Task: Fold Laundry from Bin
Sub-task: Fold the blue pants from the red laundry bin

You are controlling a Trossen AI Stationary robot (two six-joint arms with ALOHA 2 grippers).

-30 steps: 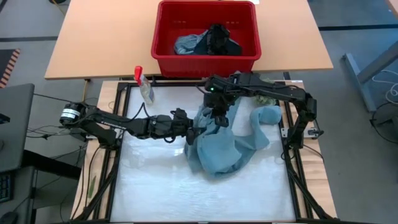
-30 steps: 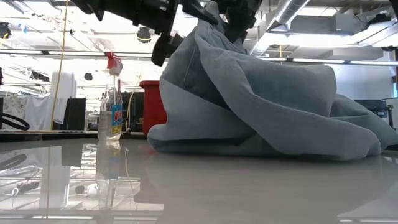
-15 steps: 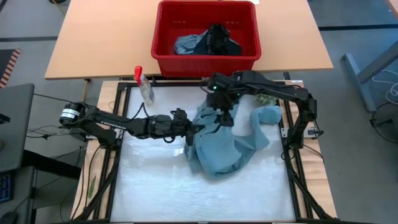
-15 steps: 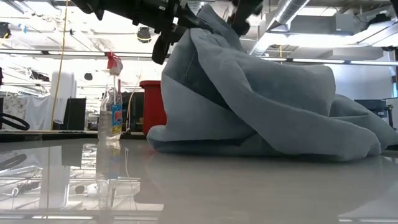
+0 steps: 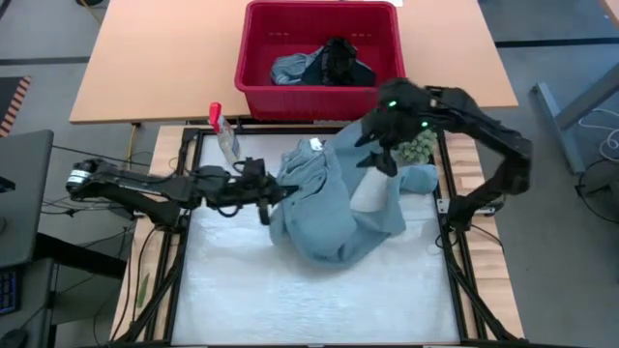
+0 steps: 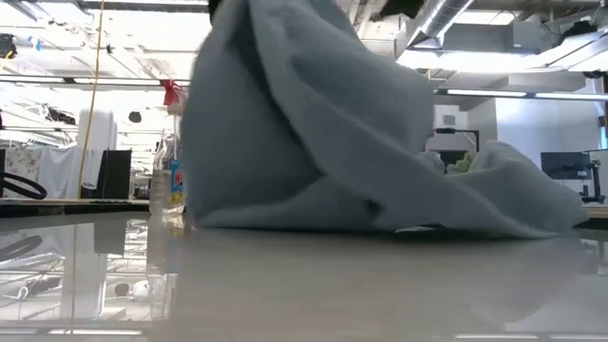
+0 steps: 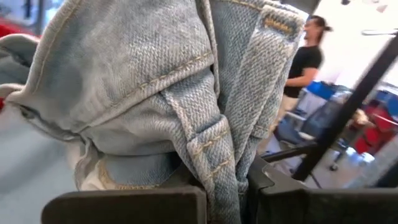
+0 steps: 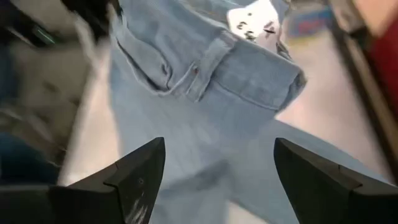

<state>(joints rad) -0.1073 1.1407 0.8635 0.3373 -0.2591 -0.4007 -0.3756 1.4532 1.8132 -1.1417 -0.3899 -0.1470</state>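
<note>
At the left of the table we find the left arm reaching in high toward the middle, and its gripper (image 5: 269,198) is clamped on the left edge of the jeans (image 5: 334,208). In the left wrist view the denim seam (image 7: 211,155) is pinched between the two dark fingers (image 7: 124,205). Just beyond that arm, near the far left corner of the work mat, we see a small spray bottle (image 5: 224,135) with a red top standing upright.

In the middle, the pale blue jeans lie in a raised heap on the white mat (image 5: 242,290), with the waistband and its white label (image 8: 258,22) turned up toward the far side. From table height the heap (image 6: 323,133) rises as a tall fold.

Farther back, on the wooden table, sits the red bin (image 5: 321,58), with more blue and dark laundry (image 5: 319,66) inside.

On the right, the right gripper (image 5: 379,155) hangs above the jeans with its fingers (image 8: 134,177) spread wide and nothing between them. A fuzzy green ball (image 5: 418,147) lies just beside it.
</note>
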